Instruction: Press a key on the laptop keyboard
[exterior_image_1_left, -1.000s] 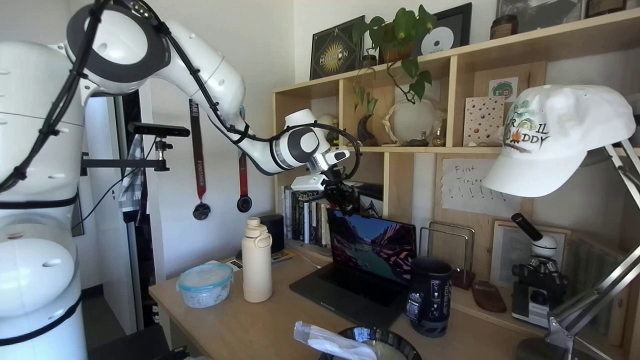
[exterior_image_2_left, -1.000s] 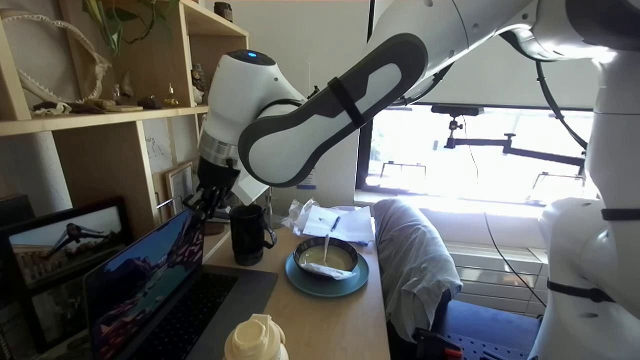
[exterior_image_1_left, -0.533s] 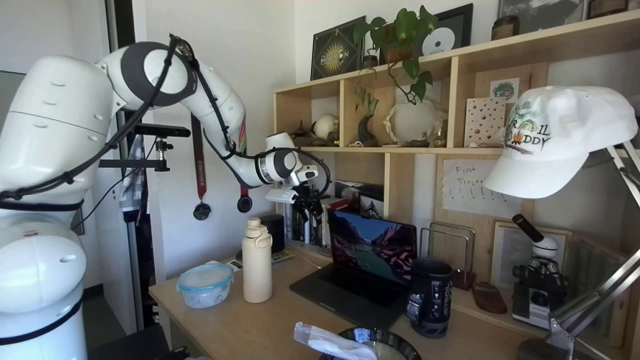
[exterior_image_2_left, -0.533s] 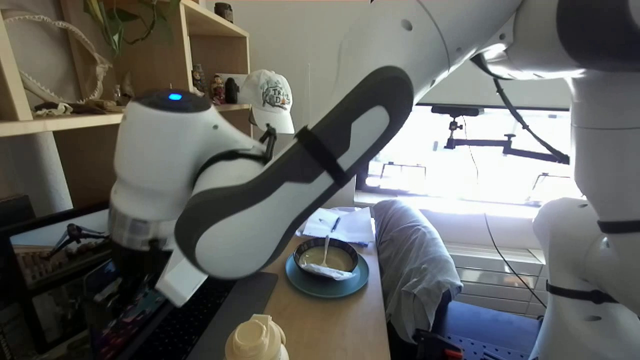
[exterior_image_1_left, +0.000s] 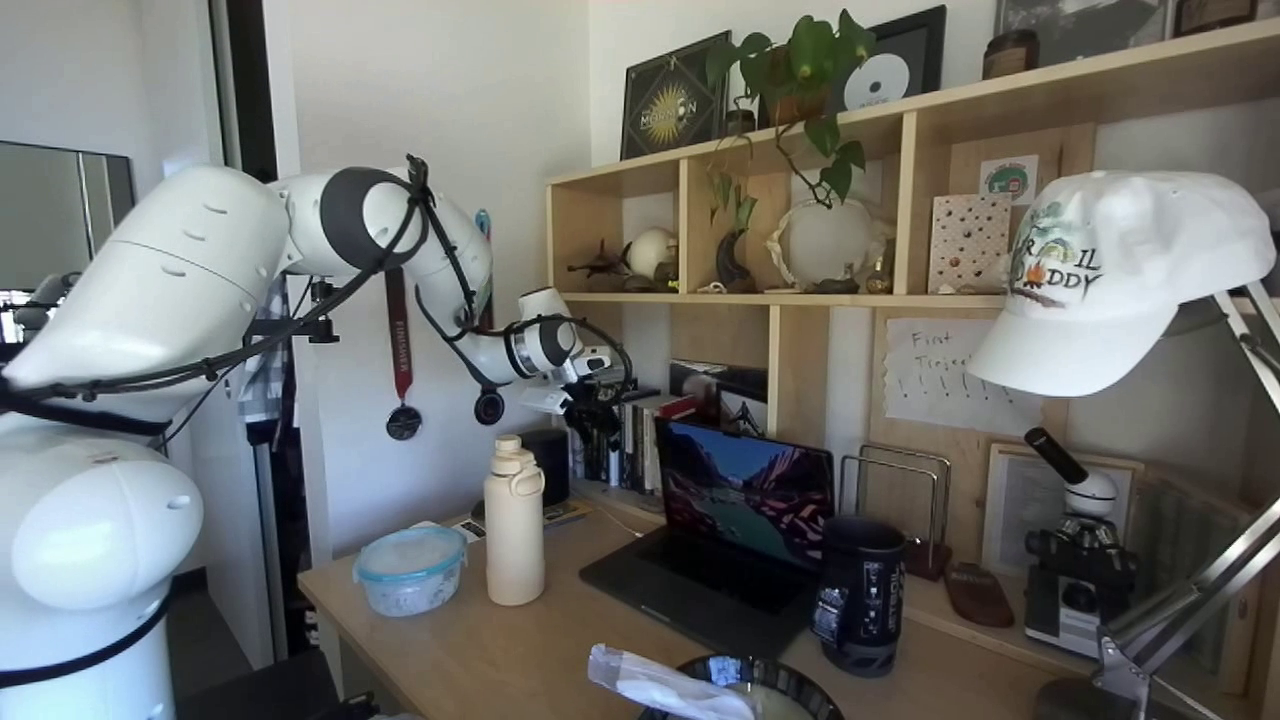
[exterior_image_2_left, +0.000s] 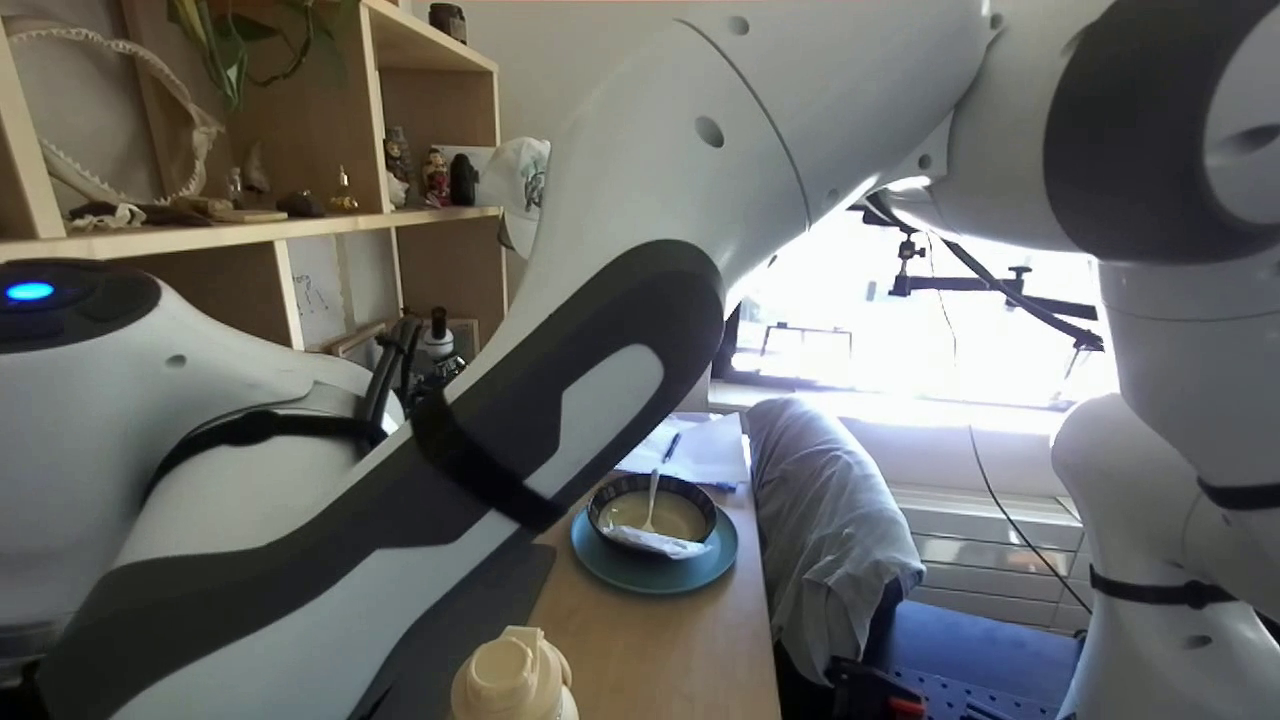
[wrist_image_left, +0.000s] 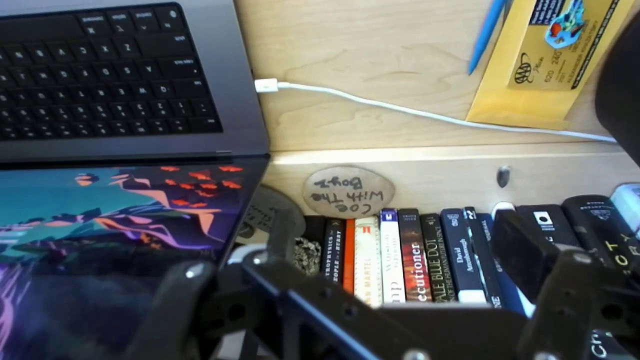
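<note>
Pale wooden desk (exterior_image_1_left: 500, 650), dark laptop (exterior_image_1_left: 720, 525) with flat black keyboard (wrist_image_left: 100, 80); your black two-finger gripper (wrist_image_left: 400, 232), spread wide, holding nothing, hangs apart from keyboard, near upright multicoloured books (wrist_image_left: 415, 265)

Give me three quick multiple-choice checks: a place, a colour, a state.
1. Where in the wrist view is the laptop keyboard?
A. Upper left B. Centre C. Lower right

2. What colour is the plate under the bowl?
A. Red B. White C. Blue-green

3. How is the gripper?
A. Shut B. Open C. Holding a mug

1 A: its keys show in that corner.
2 C: that colour surrounds the bowl in an exterior view.
3 B: its fingers stand apart in the wrist view, book spines showing between them.
</note>
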